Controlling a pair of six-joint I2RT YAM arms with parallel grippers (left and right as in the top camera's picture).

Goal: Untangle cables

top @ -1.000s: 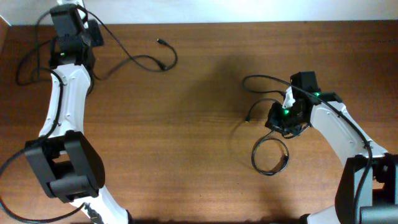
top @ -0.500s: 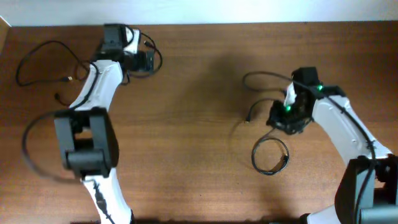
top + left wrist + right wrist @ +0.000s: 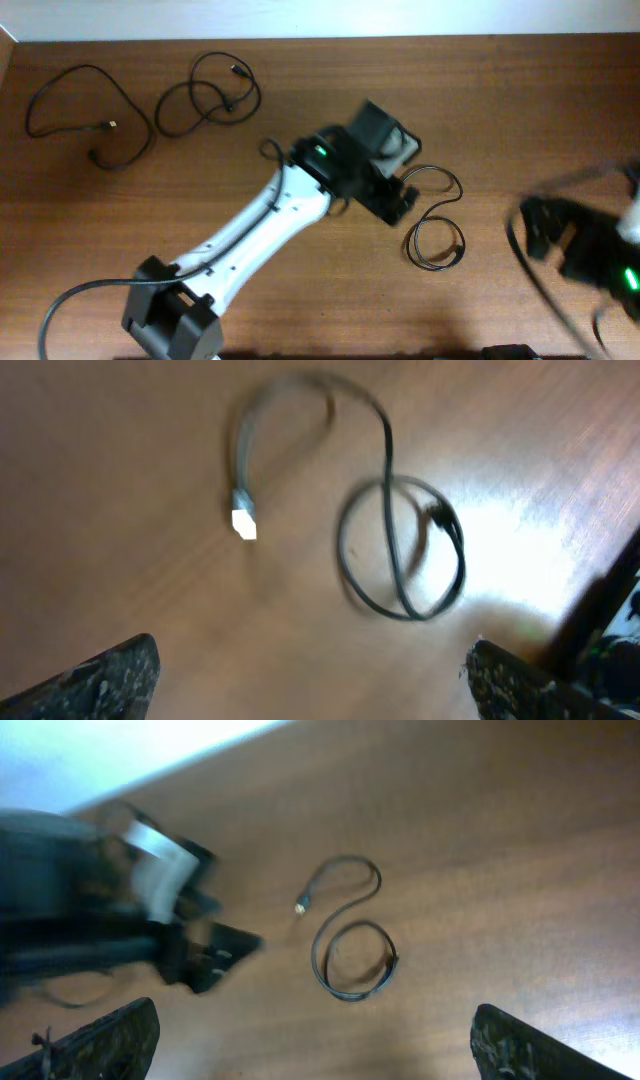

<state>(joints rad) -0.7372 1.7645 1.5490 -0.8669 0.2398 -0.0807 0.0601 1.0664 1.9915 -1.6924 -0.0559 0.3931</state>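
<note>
Beside looped cable (image 3: 387,455): left end effector (image 3: 393,197), right end effector (image 3: 560,238) spread wide, empty.

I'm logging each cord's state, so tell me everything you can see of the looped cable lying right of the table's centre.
The cable is a thin, black, flexible cord lying flat on the brown wooden table. Part of it curls into one closed loop that crosses itself; the rest arcs away and ends in a small pale metallic plug. Its other, darker end seems to sit on the loop. Only the table touches it: the open left gripper hovers above, holding nothing.
</note>
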